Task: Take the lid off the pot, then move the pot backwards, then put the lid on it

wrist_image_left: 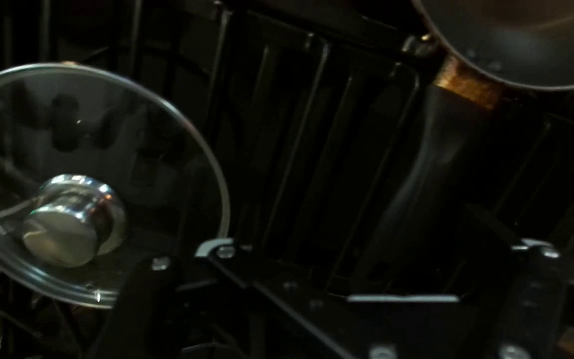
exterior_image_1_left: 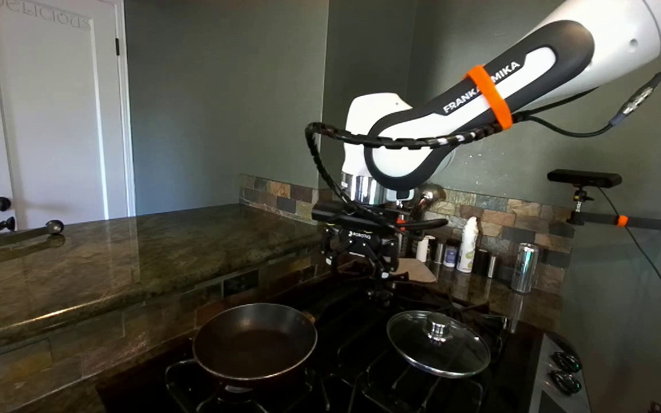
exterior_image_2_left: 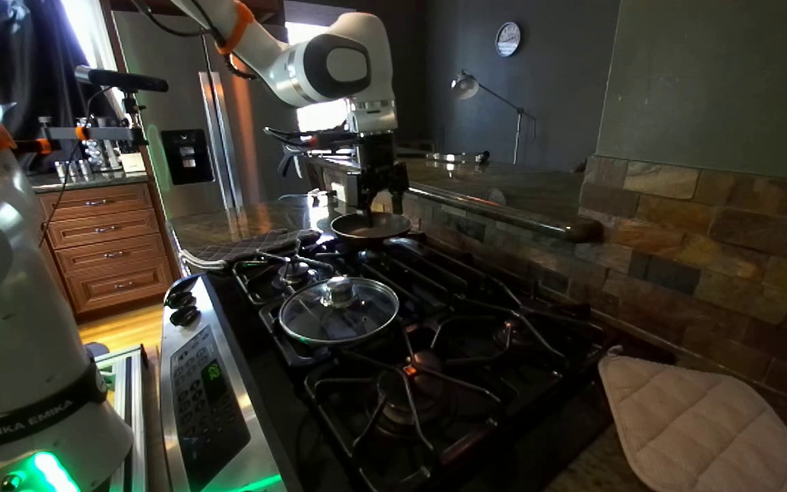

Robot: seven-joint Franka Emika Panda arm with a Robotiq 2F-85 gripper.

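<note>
- In an exterior view, here's the wide, shallow, brown-lined metal pot, uncovered on the black gas stove, the round, metal-rimmed glass lid lying well apart from it. The black two-fingered gripper hangs behind, between the two — a low sideways sweep could clip the lid and send it skidding. Only a small brown stub pokes past the pot's rim; anything beyond is lost in the dark.
- In an exterior view, the pot sits at the stove's far end, the lid nearer. The gripper overlaps the pot here, so depth can't be read; misjudge the height and the rim could get jabbed. Is the pot far enough back? Can't tell.
- Over to the wrist view: the gripper is spread wide, its fingers well apart, nothing pinched that I can see, the pot's dark, curved handle running down toward the gap. Close off-centre and the pot could swivel; drag it and its base could catch on the black metal grate bars. Later, that polished metal knob might slip from a poor pinch. The handle's end melts into black — and the view's edge cuts off most of the pot.
</note>
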